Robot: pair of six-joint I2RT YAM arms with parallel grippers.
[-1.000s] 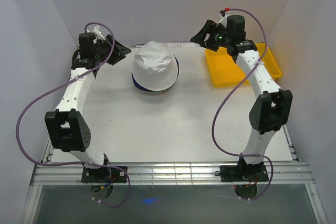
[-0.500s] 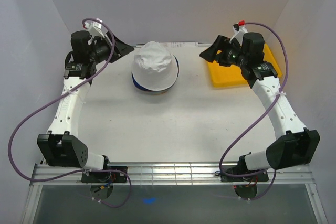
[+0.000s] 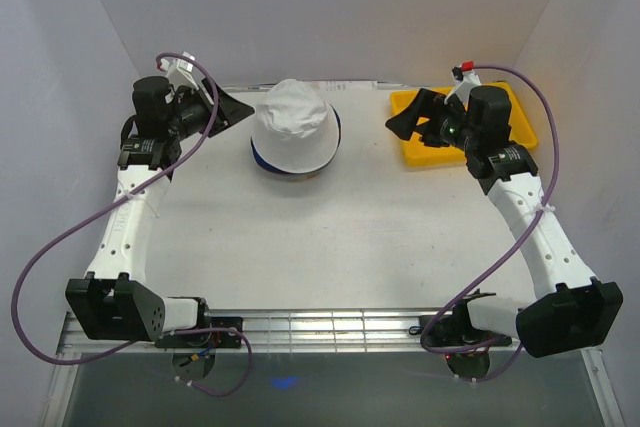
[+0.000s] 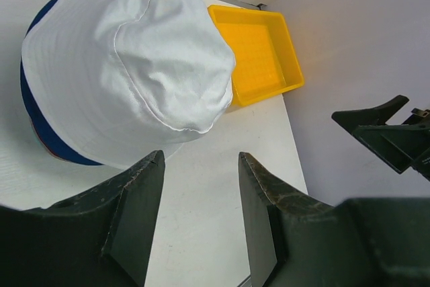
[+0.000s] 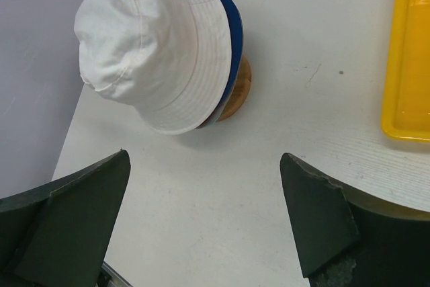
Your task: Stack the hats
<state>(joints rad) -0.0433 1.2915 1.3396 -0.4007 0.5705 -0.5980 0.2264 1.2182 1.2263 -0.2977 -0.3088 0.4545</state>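
One white worktop [image 3: 330,247] carries it all, w/ walls close on L, R and far sides. All hats [image 3: 293,132] sit as one pile btwn the two claws, toward the far edge. On top is the white hat [image 4: 127,58]: soft bucket shape, crown dented, brim drooping w/ stitch lines. Under it the navy hat [image 5: 232,31] shows only a blue band of brim. Thin slivers of other colours lie below, too slim to name. The pile rests on a wooden stand [image 5: 238,95], just its rim peeking out.

The yellow tray [image 3: 522,127] lies under and behind the right claw [image 3: 400,123], by the R wall; what shows of its floor is plain yellow.

The left claw [image 4: 198,166] points at the pile from the L, near but not touching, fingers spread, nothing btwn them. The right claw points at it from the R, well apart, fingers spread very wide, holding nothing. Bare worktop runs from both claws back to the arm bases at the near edge.
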